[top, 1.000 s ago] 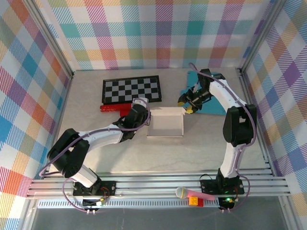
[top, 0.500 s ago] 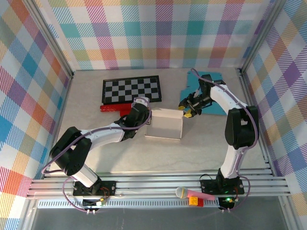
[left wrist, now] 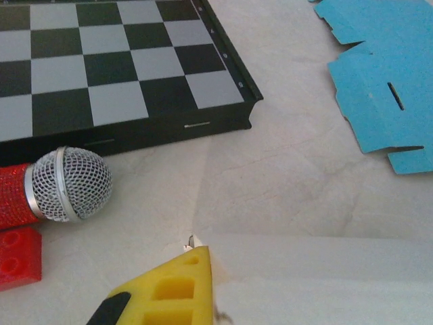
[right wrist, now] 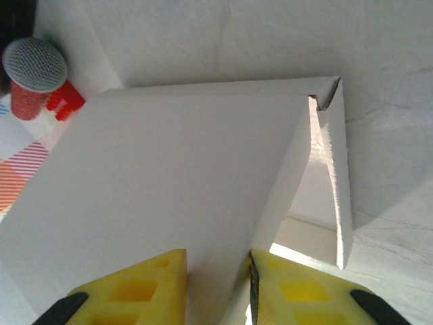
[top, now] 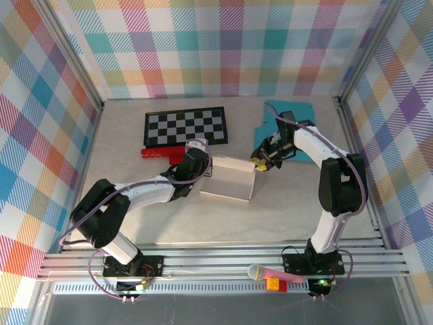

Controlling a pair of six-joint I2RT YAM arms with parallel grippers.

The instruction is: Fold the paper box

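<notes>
The white paper box (top: 229, 179) lies mid-table, open like a tray, with one corner still gaping. My right gripper (top: 260, 162) is at the box's right end. Its yellow fingers (right wrist: 135, 288) straddle the box's edge, still open, and the right one touches the flap. My left gripper (top: 203, 164) is shut on the box's left wall. One yellow finger (left wrist: 169, 291) shows against the white paper (left wrist: 318, 271), which hides the other finger.
A black-and-white chessboard (top: 185, 126) lies behind the left gripper, with a red microphone (left wrist: 67, 184) and a red brick (left wrist: 19, 257) beside it. A flat blue paper cut-out (top: 298, 125) is at the back right. Another microphone (top: 270, 273) rests on the near rail.
The box is still open, and it has turned slightly. My right gripper moved onto the box's right edge with its jaws narrowing. The left gripper stayed put.
</notes>
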